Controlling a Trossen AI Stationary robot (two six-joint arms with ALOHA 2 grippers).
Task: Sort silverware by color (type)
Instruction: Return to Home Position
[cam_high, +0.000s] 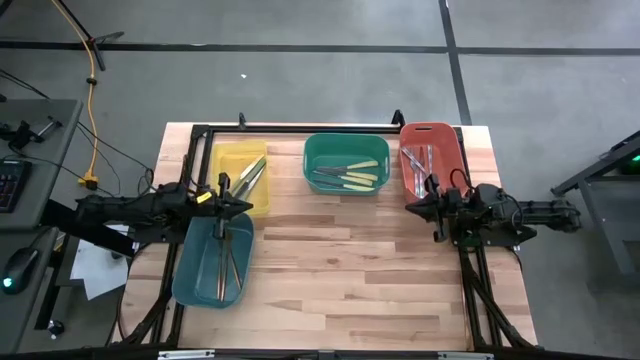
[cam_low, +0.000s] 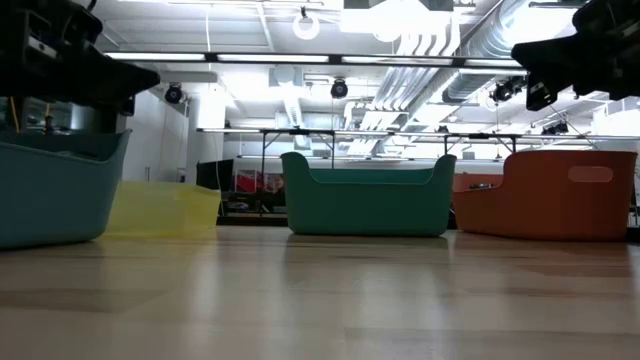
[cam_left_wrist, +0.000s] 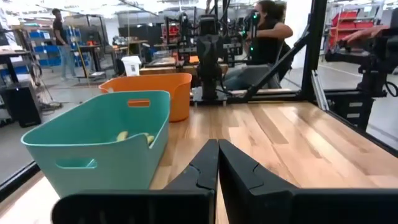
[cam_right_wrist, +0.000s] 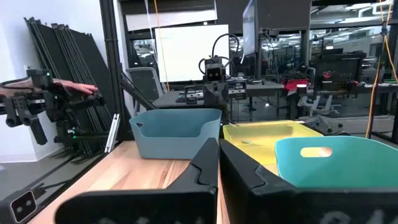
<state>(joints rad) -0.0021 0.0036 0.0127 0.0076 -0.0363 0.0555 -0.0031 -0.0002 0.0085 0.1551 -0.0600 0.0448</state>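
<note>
All the silverware (cam_high: 350, 176) lies inside 4 bins on the table (cam_high: 350, 280). Yellow-handled pieces lie crosswise in the green bin (cam_high: 312, 150). Silver-grey pieces (cam_high: 417, 160) lie in the red bin (cam_high: 450, 135). A few slanted pieces (cam_high: 251, 177) lie in the yellow bin (cam_high: 225, 160). Several thin pieces (cam_high: 226, 262) lie lengthwise in the blue bin (cam_high: 190, 285); their colour cannot be told.

The left hand (cam_high: 240, 207) hangs over the far rim of the blue bin, just beside the yellow bin. Its 2 fingers (cam_left_wrist: 202, 163) are pressed together and hold nothing.

The right hand (cam_high: 412, 205) sits above the table just in front of the red bin. Its fingers (cam_right_wrist: 205, 163) are also pressed together with nothing between them.

Seen past the left hand, a person (cam_left_wrist: 266, 28) sits beyond the far edge of the table.
</note>
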